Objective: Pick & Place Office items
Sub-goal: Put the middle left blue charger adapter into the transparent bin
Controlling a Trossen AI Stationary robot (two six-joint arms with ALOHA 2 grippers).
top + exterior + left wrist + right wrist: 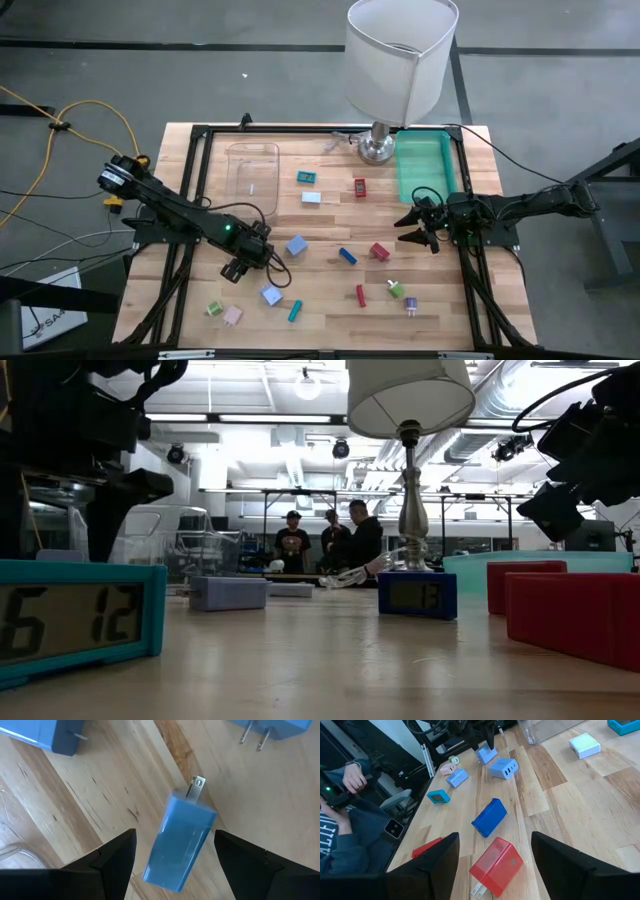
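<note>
From high up my left claw (243, 262) is a dark lump, and I cannot make out its tips there. My left wrist camera helps: my two dark fingers (112, 857) stand apart, and a light blue plug block (180, 842) lies flat on the tabletop (280, 795) between them. Its metal prong points away from me. Neither finger touches it. The near end of the block is just inside the picture's edge. Two more blue pieces sit farther off, half out of the picture.

My right claw (418, 226) hangs over the right side of the tabletop, near the green tray (425, 165). Its fingers (432, 857) are spread apart too. A red plug block (496, 865) lies between them, tilted, touching neither. Just past it is a dark blue block (489, 817), and farther on a light blue charger (503, 768), a small teal piece (438, 796) and a white block (584, 745).

From down low, a teal clock (75, 615) and red blocks (575, 610) fill the front and are cut off. The lamp (411, 420) hides part of the room. A clear box (251, 176) is hard to see on the wood.
</note>
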